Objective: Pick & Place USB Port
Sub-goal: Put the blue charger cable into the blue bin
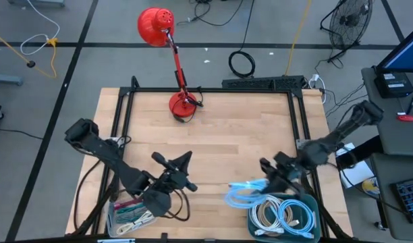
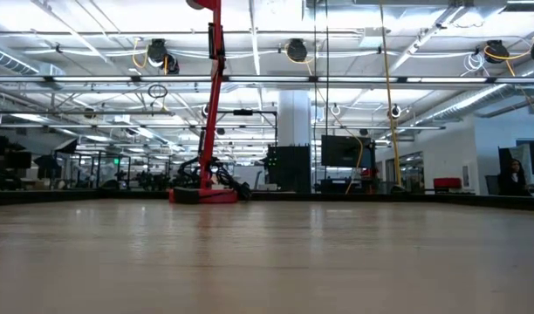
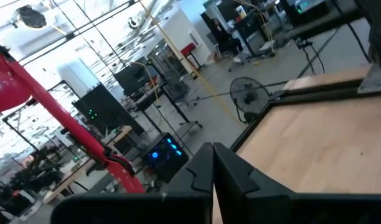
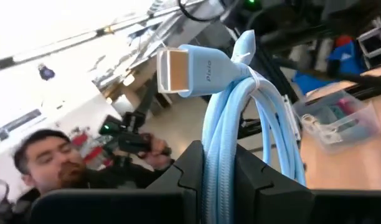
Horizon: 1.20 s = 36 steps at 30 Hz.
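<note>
Right gripper [image 4: 218,165] clamping coiled light-blue USB cable [image 4: 240,106], holding it well above teal bin of cables [image 1: 313,202] at table's near right. Left gripper [image 3: 212,163] sitting closed, empty, beside clear plastic container [image 1: 119,214].

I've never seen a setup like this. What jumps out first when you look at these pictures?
Probably the bright red desk lamp standing at the far edge of the wooden table. Next, the coiled light-blue cable clamped in the right gripper, held well above a blue bin of more cables at the table's near right corner. The left gripper is shut and empty, above a clear box at the near left.
</note>
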Each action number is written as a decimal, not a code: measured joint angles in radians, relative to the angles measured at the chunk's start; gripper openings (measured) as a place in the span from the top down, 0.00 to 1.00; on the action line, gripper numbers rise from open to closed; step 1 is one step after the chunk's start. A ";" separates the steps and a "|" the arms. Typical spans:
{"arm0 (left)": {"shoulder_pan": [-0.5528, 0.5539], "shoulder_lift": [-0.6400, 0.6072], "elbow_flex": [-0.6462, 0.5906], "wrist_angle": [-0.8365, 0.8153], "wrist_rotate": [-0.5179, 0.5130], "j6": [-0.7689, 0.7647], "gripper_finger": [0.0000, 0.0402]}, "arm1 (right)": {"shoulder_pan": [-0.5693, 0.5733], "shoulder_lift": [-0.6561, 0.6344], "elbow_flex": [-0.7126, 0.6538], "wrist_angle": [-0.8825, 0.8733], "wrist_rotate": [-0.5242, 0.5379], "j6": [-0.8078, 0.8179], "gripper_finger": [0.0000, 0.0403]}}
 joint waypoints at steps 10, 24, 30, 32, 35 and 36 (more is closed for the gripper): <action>0.033 0.003 -0.001 -0.077 0.000 -0.053 0.99 | 0.610 -0.039 0.000 -0.134 0.921 0.100 0.92; 0.110 0.003 -0.001 -0.087 0.001 0.024 0.99 | 0.848 0.245 0.000 0.182 1.277 0.126 0.92; 0.136 0.003 -0.001 -0.086 0.001 0.074 0.96 | 0.829 0.388 0.000 0.193 1.301 0.323 0.92; 0.144 0.003 -0.001 -0.085 0.001 0.093 0.97 | 0.818 0.433 0.000 0.201 1.301 0.391 0.92; 0.157 0.004 -0.001 -0.085 0.001 0.119 0.99 | 0.796 0.492 0.000 0.224 1.297 0.483 0.92; 0.162 0.004 -0.001 -0.084 0.001 0.127 0.99 | 0.793 0.511 0.000 0.247 1.297 0.499 0.92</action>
